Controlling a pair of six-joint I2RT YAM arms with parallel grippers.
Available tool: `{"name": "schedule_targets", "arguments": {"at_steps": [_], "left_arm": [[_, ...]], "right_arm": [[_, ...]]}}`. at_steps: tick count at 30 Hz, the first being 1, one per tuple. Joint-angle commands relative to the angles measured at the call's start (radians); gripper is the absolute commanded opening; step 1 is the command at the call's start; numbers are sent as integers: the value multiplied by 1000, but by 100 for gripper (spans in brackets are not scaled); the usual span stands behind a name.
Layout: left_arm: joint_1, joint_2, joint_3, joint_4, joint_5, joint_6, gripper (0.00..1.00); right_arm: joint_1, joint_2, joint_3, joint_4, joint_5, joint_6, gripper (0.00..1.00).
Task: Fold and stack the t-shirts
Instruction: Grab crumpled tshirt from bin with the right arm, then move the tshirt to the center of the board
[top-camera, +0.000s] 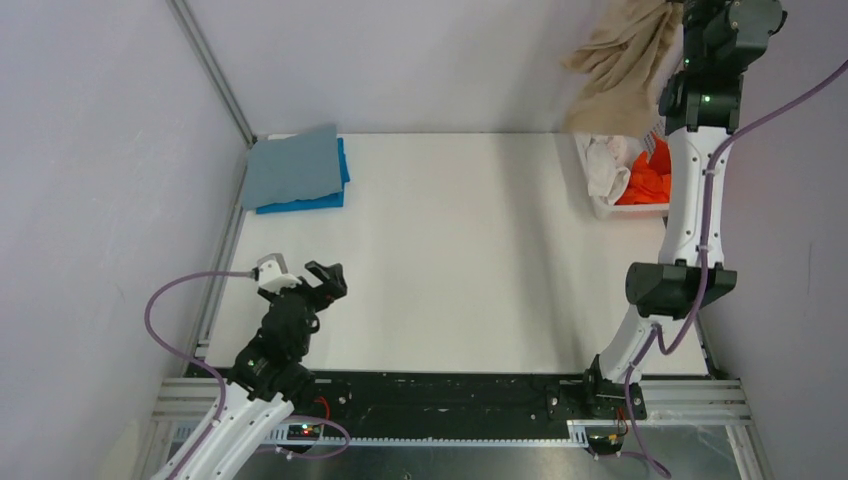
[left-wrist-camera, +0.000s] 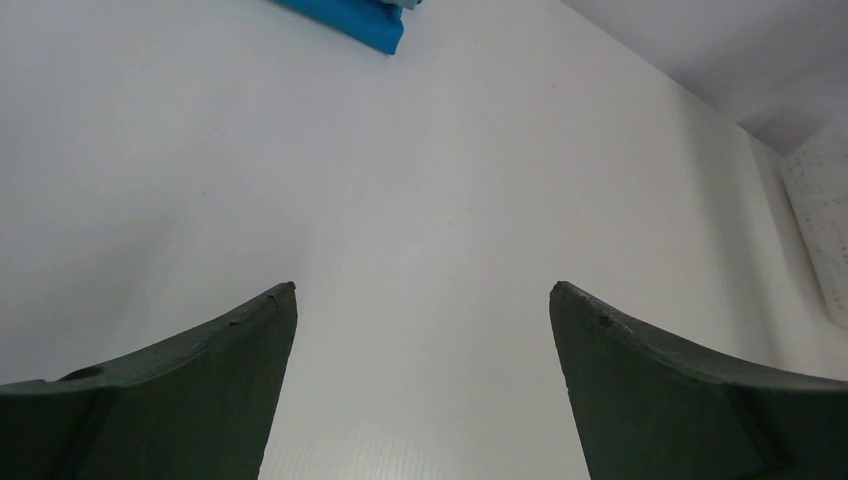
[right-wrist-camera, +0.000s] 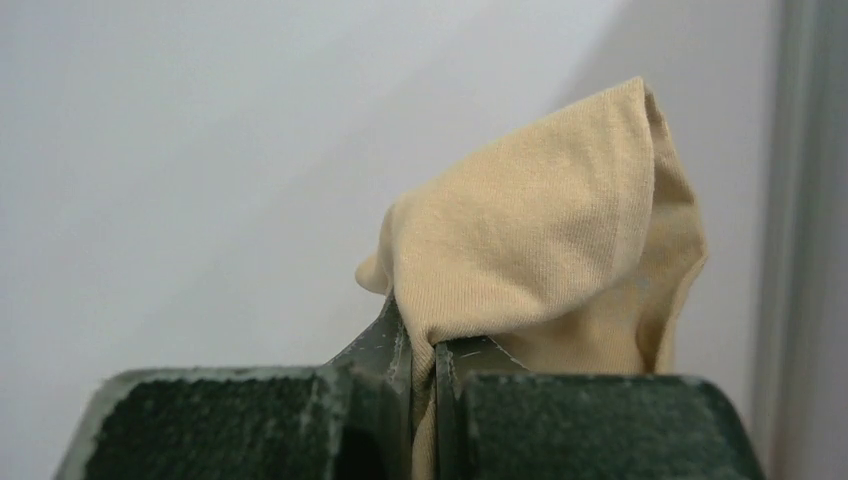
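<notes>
Well, down at the lower left the left claw (left-wrist-camera: 423, 300) hovers over the bare surface (top-camera: 460, 260), its fingers spread wide and holding nothing. Above it, in the upper left corner, the grey-blue t-shirt (top-camera: 295, 165) lies folded on top of the bright blue t-shirt (top-camera: 300, 205), a neat pair that a careless sweep of cloth could knock askew. Over at the upper right, the basket (top-camera: 628, 211) holds the white t-shirt (top-camera: 605, 165) and the orange t-shirt (top-camera: 648, 180) bunched together. Above it the tan t-shirt (top-camera: 618, 75) hangs in the air from the right claw (right-wrist-camera: 423, 345), which is pressed together on a small fold of the cloth. That pinch looks slim to me: only a corner is caught, so a quick swing toward the middle could let the shirt slip out and drop in a heap, or back into the basket. Its dangling lower edge seems close to the white one too, and might drag it out over the rim.
</notes>
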Motion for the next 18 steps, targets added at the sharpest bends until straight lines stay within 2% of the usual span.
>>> {"name": "schedule_targets", "arguments": {"at_steps": [1,3,7,13,15,16,18], "left_arm": [[-2,26,19,22,73,3,100],[-2,42,26,21,104,-4,100],[-1,59,35,22,165,-35,100],[-2,28,45,-8,236,-69,100],[-1,6,54,-43,241,-80,100],[-1,-9,58,-70,237,-86,99],[-1,-23,60,-108,228,-106,100]], "right_arm": [[97,-114,16,-105,-239,100,0],[183,-182,-24,-130,-288,100,0],[352,-349,-241,-150,-268,68,0],[602,-503,-558,-236,-248,104,0],[703,-563,-665,-246,-177,72,0],[751,-584,-699,-256,-87,68,0],[781,-635,-816,-284,30,102,0]]}}
